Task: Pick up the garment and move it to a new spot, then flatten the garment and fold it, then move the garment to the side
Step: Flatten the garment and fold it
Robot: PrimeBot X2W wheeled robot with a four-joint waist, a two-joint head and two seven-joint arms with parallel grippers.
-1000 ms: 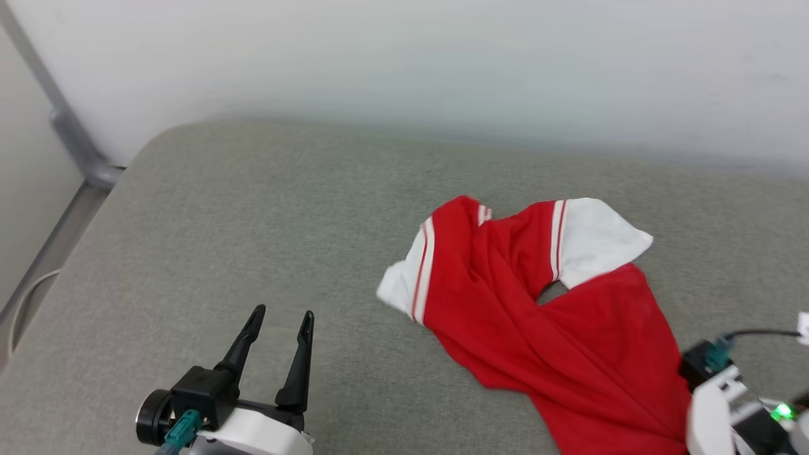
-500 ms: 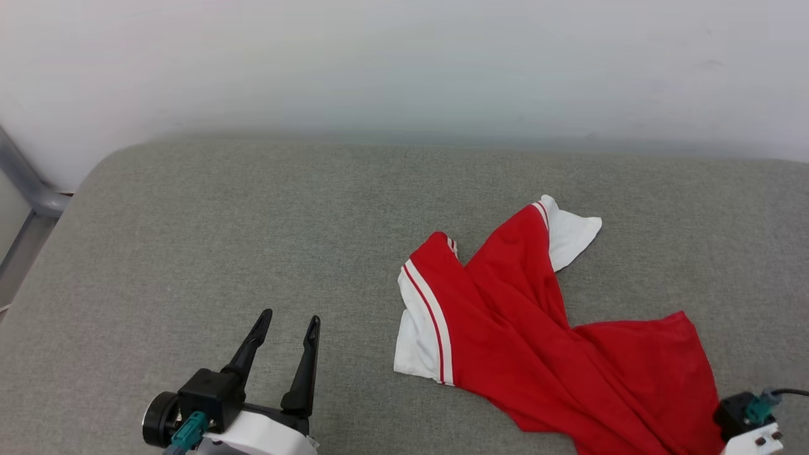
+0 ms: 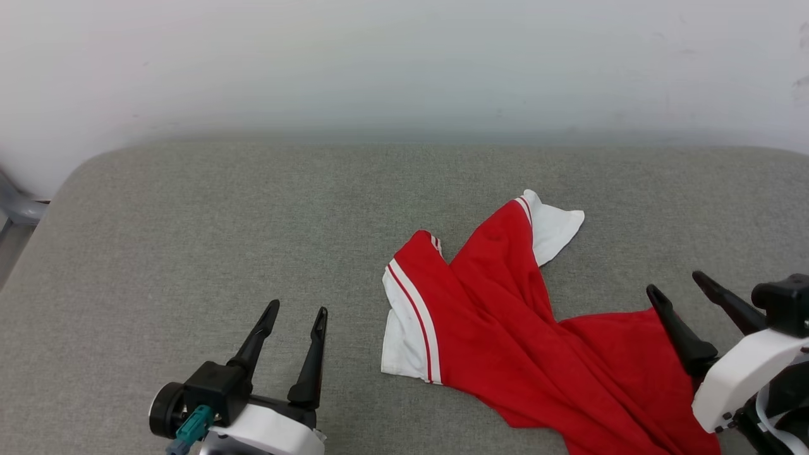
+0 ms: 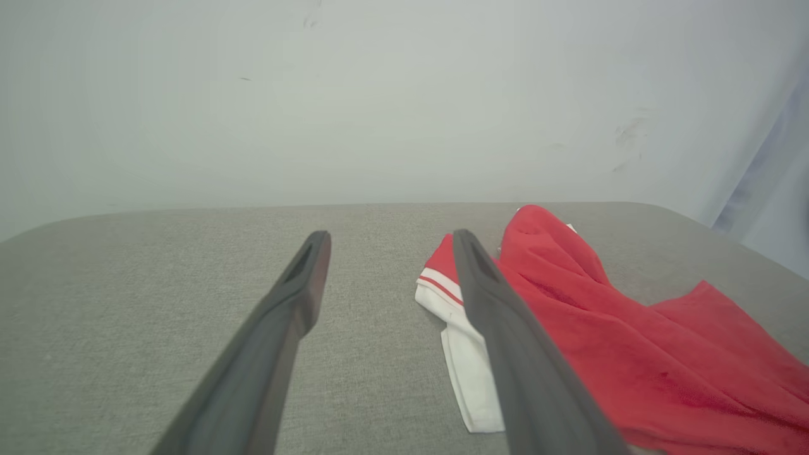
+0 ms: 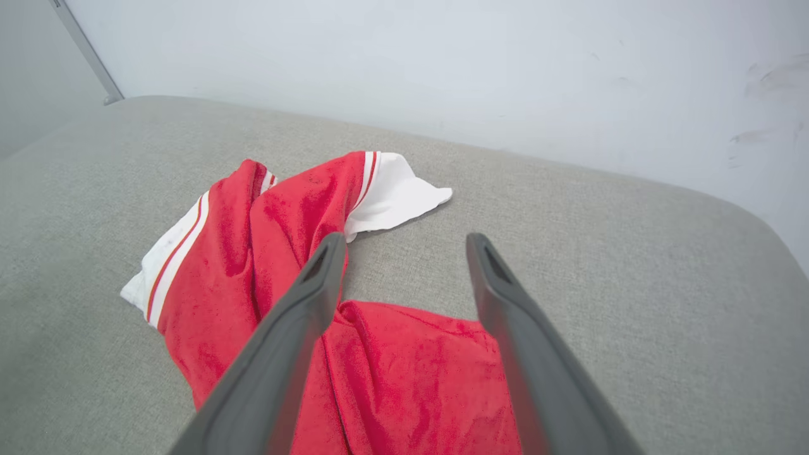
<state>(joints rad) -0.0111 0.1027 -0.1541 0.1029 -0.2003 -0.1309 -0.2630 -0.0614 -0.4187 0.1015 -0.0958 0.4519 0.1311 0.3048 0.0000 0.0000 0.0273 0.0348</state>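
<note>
The left end effector (image 4: 390,235) gapes beside the crumpled garment (image 4: 632,354).

The garment (image 3: 505,354) — soft, fuzzy cloth — lies on a matt, coarse-woven cushion (image 3: 189,221).

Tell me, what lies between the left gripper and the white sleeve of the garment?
Bare grey cushion: in the head view, nothing rests between the left gripper and the near white sleeve of the garment.

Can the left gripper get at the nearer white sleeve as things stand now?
Probably yes. The left gripper has its jaws open, and bare grey cushion lies between it and the sleeve.
</note>
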